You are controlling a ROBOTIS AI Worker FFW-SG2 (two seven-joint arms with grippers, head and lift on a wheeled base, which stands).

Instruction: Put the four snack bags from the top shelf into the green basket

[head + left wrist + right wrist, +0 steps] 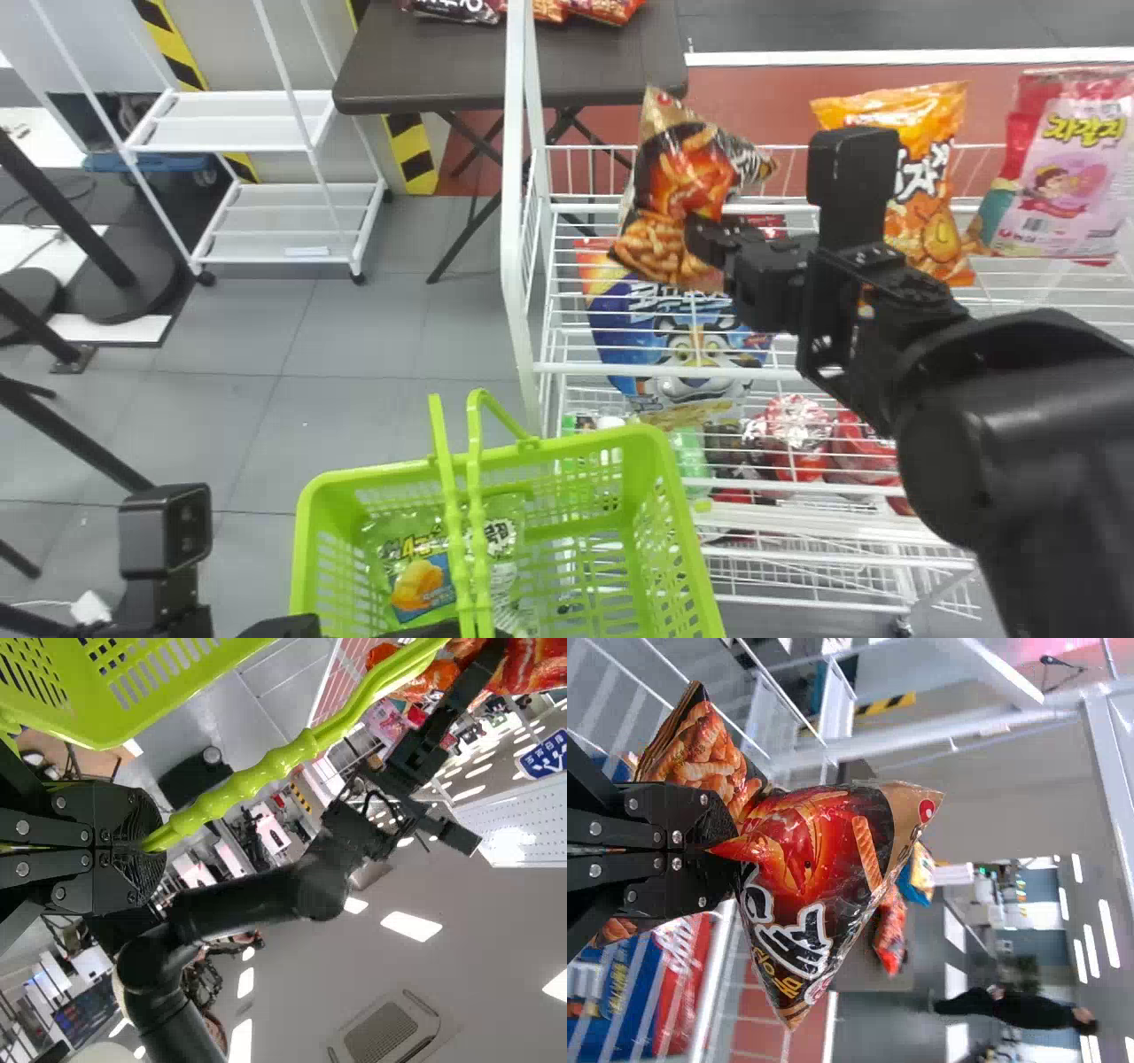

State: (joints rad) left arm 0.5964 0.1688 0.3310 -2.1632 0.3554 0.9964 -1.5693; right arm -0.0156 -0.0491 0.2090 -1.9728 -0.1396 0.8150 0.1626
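Above the left end of the shelf's top tier, my right gripper [709, 244] holds a red and brown snack bag [669, 199]. In the right wrist view the right gripper [731, 850] is shut on the middle of that snack bag [819, 873], which bunches between its fingers. An orange snack bag [930, 190] and a pink one [1067, 177] stand farther right on the top tier. Low at the left, my left gripper [443, 629] is by the green basket [306, 532]; in the left wrist view the left gripper [155, 849] is shut on the basket handle [257, 771]. A green snack bag [425, 571] lies inside the basket.
The white wire shelf [523, 266] has an upright post between basket and bags. A blue snack bag [678, 332] and red packages [797, 434] sit on lower tiers. Behind stand a dark table [434, 66] with bags and a white rack [283, 199].
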